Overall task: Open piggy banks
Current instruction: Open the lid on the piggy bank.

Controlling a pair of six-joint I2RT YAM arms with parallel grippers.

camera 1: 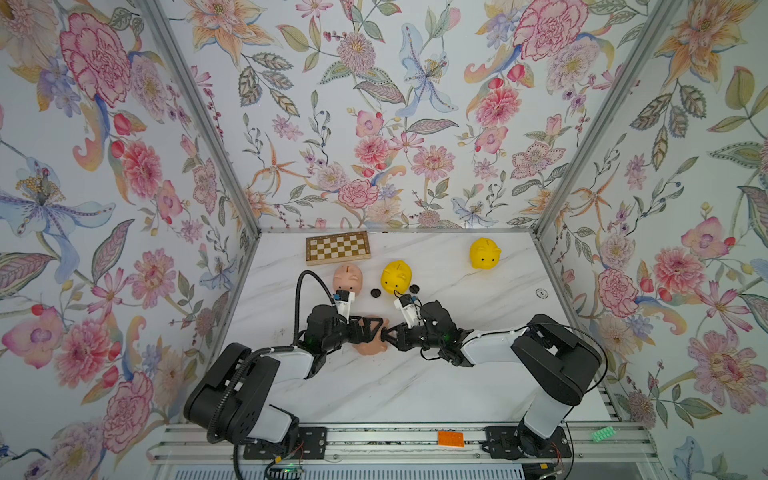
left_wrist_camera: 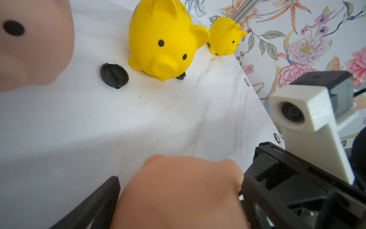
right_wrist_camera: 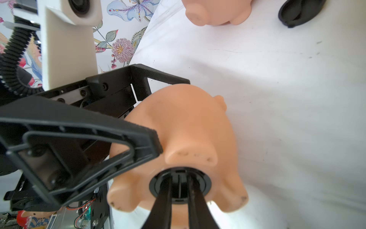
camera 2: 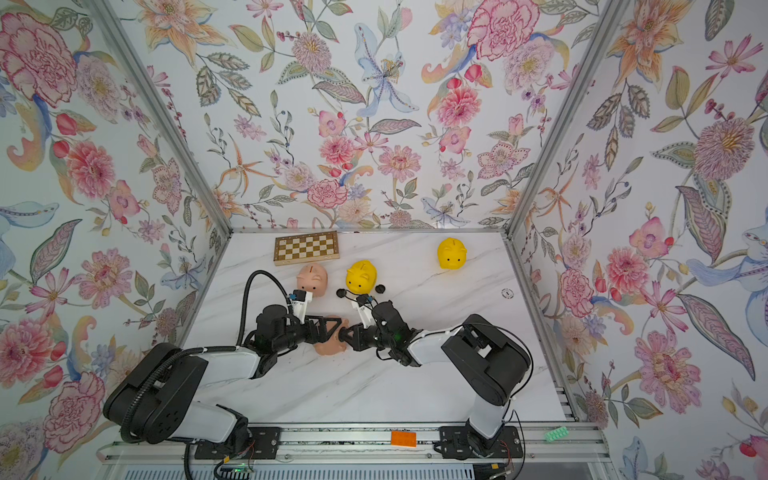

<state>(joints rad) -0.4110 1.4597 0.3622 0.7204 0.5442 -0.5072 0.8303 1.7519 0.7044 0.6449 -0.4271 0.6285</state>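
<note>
Okay, both top views: left gripper has its jaws wide, straddling tilted pig, a peach-pink one near the middle of table, just ahead of the arms. Right gripper meets that pig from the opposite side, jaws narrow. Further back, pink pig stands upright, slot up. Near yellow pig is beside it. Far yellow pig sits well apart toward the back right corner. Loose plug lies between pink pig and near yellow pig. Second loose plug is just right of near yellow pig. Board is at the back edge, just behind pink pig. Same layout for tilted pig and board.

Left wrist: tilted pig fills the lower frame, one left finger against its side. Near yellow pig is upright, with loose plug on the table beside it. Second loose plug peeks out behind its foot. Far yellow pig is by the table edge. Pink pig is blurred, close. Right wrist camera is in view.

Right wrist: tilted pig lies belly toward the lens, fitted plug black in the belly hole. Right gripper tips sit in the plug's recess, either side of its ridge, narrow. Tight pinch or not, cannot tell. Left finger is at the pig's flank. Pink pig and loose plug are beyond.
</note>
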